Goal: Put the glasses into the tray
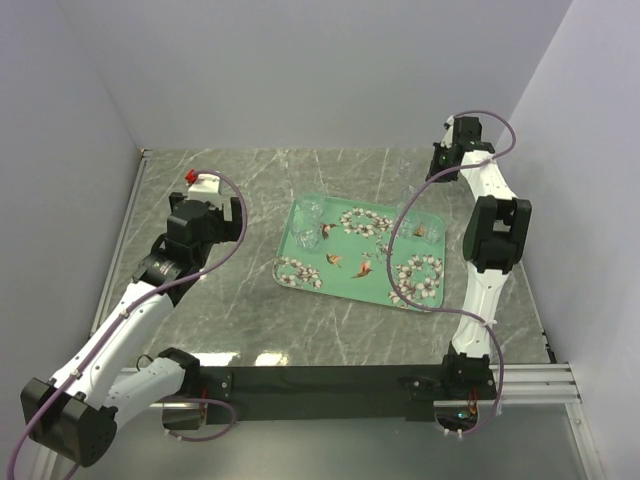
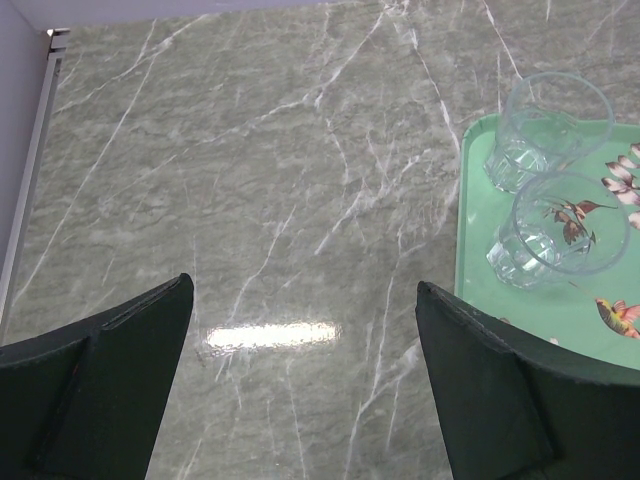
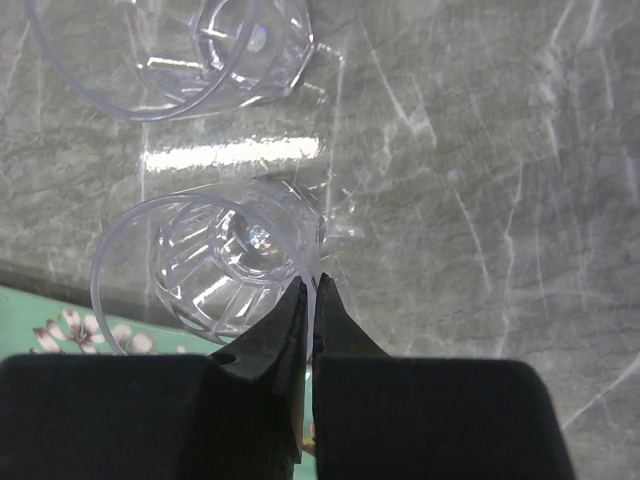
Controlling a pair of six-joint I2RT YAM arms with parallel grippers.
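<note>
The mint-green tray with blossoms and birds lies mid-table. Two clear glasses stand upright in its left end. In the right wrist view my right gripper is shut on the thin rim of a clear glass that sits on the marble just beyond the tray's edge. A second glass stands on the marble farther on. My left gripper is open over bare marble left of the tray, with nothing between its fingers.
Grey walls close in the marble table on the left, back and right. A metal strip runs along the left wall's foot. The right arm reaches along the tray's right side, with its purple cable hanging over the tray.
</note>
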